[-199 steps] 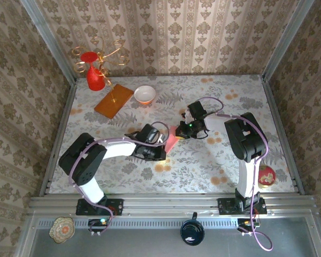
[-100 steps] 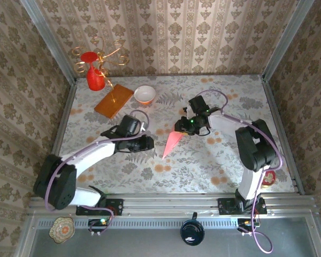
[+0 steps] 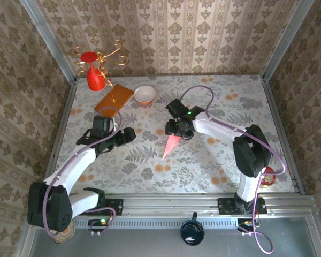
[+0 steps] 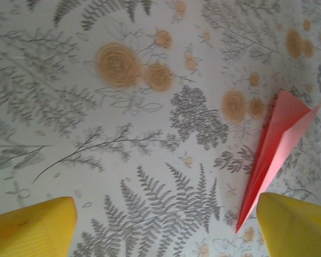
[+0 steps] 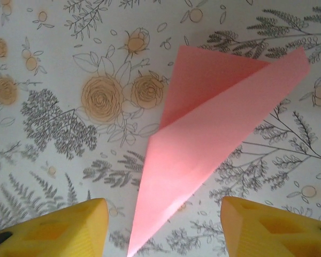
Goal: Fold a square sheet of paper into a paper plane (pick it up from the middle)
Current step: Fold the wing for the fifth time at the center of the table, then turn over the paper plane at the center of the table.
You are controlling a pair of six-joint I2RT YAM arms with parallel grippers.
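The square sheet of paper is folded into a slim pink paper plane (image 3: 170, 144), lying flat on the floral table with its tip toward the near edge. My right gripper (image 3: 175, 130) hovers over the plane's wide end. In the right wrist view the paper plane (image 5: 214, 123) lies below and between the yellow fingers (image 5: 53, 230), and the right gripper (image 5: 163, 230) is open and holds nothing. My left gripper (image 3: 131, 134) stands to the left of the plane, apart from it. It is open, with the paper plane (image 4: 275, 150) well away to its right.
At the back left are an orange-brown wooden board (image 3: 113, 100), a white bowl (image 3: 145, 95) and a red vase (image 3: 94, 79). A red round object (image 3: 266, 175) sits by the right arm's base. A dark mug (image 3: 192, 231) stands in front of the front rail.
Both grippers have opened and let go of the plane, which now lies flat on the table. The left arm has drawn back to the left; the right gripper has risen.
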